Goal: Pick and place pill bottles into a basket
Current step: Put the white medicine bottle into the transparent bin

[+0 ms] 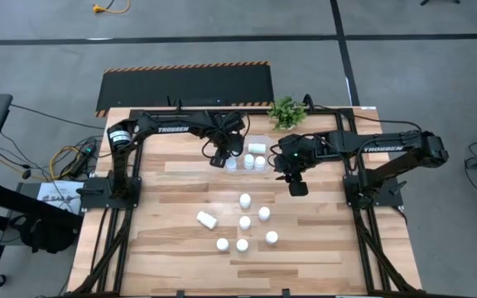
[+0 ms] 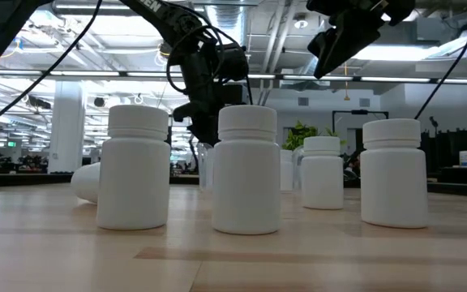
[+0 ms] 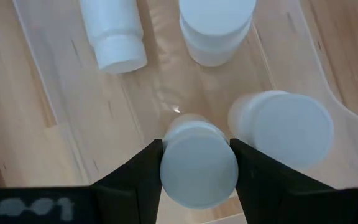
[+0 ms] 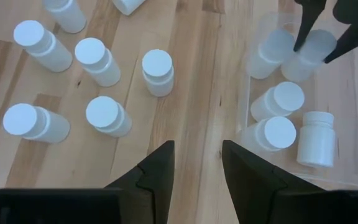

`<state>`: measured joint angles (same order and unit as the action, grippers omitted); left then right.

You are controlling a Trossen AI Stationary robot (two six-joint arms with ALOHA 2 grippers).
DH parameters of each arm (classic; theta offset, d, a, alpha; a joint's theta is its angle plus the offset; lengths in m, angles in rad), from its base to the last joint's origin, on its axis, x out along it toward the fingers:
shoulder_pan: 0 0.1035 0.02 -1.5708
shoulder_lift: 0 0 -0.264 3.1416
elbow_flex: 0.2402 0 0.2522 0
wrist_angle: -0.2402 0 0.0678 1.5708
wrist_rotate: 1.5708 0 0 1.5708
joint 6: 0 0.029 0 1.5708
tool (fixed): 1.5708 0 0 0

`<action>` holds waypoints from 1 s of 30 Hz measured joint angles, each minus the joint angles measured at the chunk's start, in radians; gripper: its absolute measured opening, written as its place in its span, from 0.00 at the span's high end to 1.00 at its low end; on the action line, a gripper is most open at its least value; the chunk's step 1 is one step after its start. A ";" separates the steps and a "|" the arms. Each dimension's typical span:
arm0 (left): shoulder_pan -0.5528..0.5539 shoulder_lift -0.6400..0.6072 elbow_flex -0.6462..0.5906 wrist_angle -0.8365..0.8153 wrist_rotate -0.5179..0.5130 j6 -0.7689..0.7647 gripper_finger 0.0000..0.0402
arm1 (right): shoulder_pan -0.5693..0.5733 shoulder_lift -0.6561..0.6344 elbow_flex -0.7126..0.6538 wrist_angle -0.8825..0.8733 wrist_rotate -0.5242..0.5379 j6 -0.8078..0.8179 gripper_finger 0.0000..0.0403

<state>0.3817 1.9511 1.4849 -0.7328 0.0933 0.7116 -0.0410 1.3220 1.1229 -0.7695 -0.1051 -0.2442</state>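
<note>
Several white pill bottles (image 1: 245,199) stand loose on the wooden table, and one (image 1: 206,219) lies on its side. The basket, a clear bin (image 1: 240,147), sits at the far middle. It holds three upright bottles (image 3: 216,25) (image 3: 284,127) and one lying down (image 3: 114,34). My left gripper (image 3: 197,186) hangs over the bin's left end, shut on another bottle (image 3: 197,168). My right gripper (image 4: 197,155) hovers above the table to the right of the bin. Its fingers stand a little apart with nothing between them. My left gripper pinches the bottle's cap end (image 3: 169,168) between its two fingers (image 3: 145,180), one on each side. The fingers come from above, pointing steeply down. The bottle hangs upright below them inside the bin. I cannot tell whether its lower end (image 3: 188,121) touches the bin floor.
A small green potted plant (image 1: 286,112) stands just beyond the bin at the table's far edge. The loose bottles cluster in the table's middle, toward the near side. Bare wood lies to the left and right of them.
</note>
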 joint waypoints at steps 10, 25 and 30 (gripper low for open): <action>0.000 0.000 0.000 -0.002 0.000 0.000 0.61 | 0.000 0.000 0.000 0.000 0.000 0.000 0.69; 0.000 0.000 0.001 -0.019 -0.009 -0.007 0.46 | 0.000 0.000 0.000 0.000 0.000 0.000 0.69; -0.001 0.000 0.007 -0.027 -0.032 -0.003 0.46 | 0.000 0.000 0.000 0.000 0.000 0.000 0.69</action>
<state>0.3809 1.9511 1.4922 -0.7596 0.0615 0.7083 -0.0410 1.3217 1.1229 -0.7696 -0.1047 -0.2440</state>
